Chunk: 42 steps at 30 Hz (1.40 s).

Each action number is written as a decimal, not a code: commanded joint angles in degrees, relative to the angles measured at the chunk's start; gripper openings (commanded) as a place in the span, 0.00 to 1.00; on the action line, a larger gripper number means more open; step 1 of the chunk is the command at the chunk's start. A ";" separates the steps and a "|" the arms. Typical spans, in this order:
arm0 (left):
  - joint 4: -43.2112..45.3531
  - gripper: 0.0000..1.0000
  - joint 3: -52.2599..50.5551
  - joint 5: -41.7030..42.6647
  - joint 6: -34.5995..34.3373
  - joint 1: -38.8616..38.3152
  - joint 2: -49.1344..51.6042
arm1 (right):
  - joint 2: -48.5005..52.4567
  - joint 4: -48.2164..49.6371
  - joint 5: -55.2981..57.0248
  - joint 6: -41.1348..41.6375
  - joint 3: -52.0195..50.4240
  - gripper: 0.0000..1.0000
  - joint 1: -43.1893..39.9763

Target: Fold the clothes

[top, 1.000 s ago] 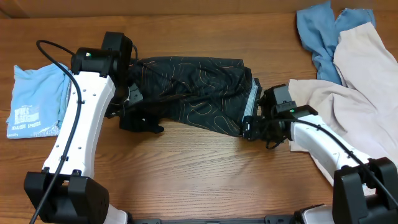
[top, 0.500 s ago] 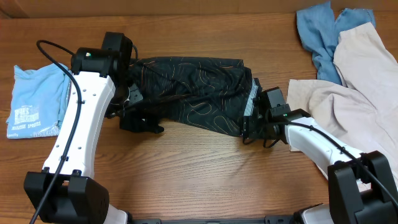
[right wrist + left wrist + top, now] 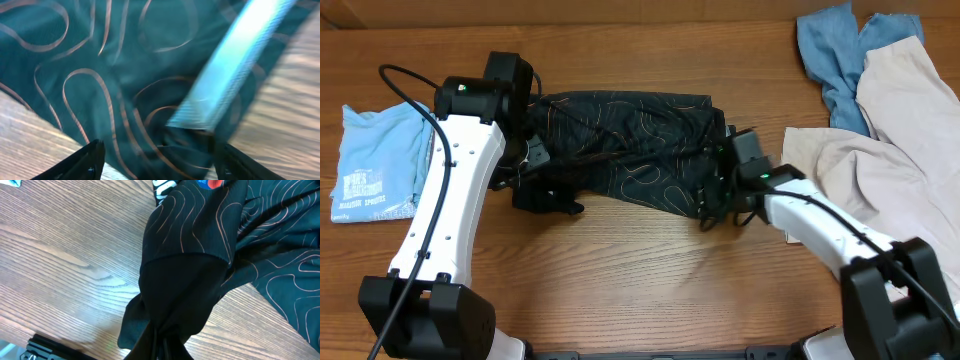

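The black garment (image 3: 630, 140) with thin orange contour lines lies bunched across the middle of the table. My left gripper (image 3: 534, 160) is shut on its left end; in the left wrist view the dark fabric (image 3: 185, 280) gathers into a pinched fold at the jaws, which hides the fingers. My right gripper (image 3: 712, 204) is at the garment's lower right corner. In the right wrist view it (image 3: 162, 162) stands open, one finger (image 3: 90, 160) on each side of the patterned cloth (image 3: 100, 60), beside a pale band (image 3: 235, 65). The image there is blurred.
A folded light blue shirt (image 3: 380, 160) lies at the left edge. A blue garment (image 3: 830, 55) and a beige one (image 3: 905, 130) are heaped at the back right, close to my right arm. Bare wood table (image 3: 640, 280) runs along the front.
My right gripper has slid left onto the black garment's right corner, its jaws a little narrower. The left arm and its hold have not moved.
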 commanded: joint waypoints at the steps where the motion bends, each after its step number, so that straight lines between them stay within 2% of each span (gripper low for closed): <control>1: -0.13 0.04 0.94 -1.11 0.66 -0.17 -0.46 | 3.28 0.00 4.07 0.33 0.98 0.74 2.54; 6: -0.13 0.04 0.94 -1.16 0.66 -0.15 -0.46 | 4.02 -5.07 10.38 9.29 0.98 0.80 2.56; 16: -0.13 0.04 0.94 -1.14 0.66 -0.17 -0.46 | 4.02 -5.01 8.66 9.84 0.98 0.75 2.56; 17: -0.13 0.04 0.94 -1.14 0.66 -0.17 -0.46 | 4.00 -4.72 8.66 9.84 1.01 0.72 2.56; 19: -0.13 0.04 0.94 -1.16 0.66 -0.15 -0.46 | 4.00 -3.58 8.74 9.81 1.03 0.59 2.47; 22: -0.24 0.04 0.94 -1.14 0.66 -0.17 -0.46 | 4.00 -2.71 8.66 9.84 1.07 0.32 2.45; 24: -0.28 0.04 0.94 -1.14 0.66 -0.17 -0.46 | 4.00 -2.67 8.74 9.84 1.07 0.21 2.45; 31: -0.37 0.04 0.94 -1.16 0.68 -0.15 -0.46 | 3.72 -4.07 10.56 10.49 1.09 0.19 2.38; 33: -0.35 0.04 0.94 -1.16 0.66 -0.17 -0.46 | 2.64 -6.27 10.84 11.54 1.09 0.06 2.38; 34: -0.35 0.04 0.94 -1.18 0.66 -0.15 -0.46 | 2.03 -7.19 10.84 11.54 1.09 0.04 2.38; 40: -0.39 0.06 0.94 -1.18 0.70 -0.15 -0.46 | -3.96 -9.70 10.84 11.50 1.46 0.04 2.38; 42: -0.44 0.11 0.94 -1.16 0.70 -0.15 -0.46 | -6.08 -10.25 10.86 11.47 2.12 0.04 2.38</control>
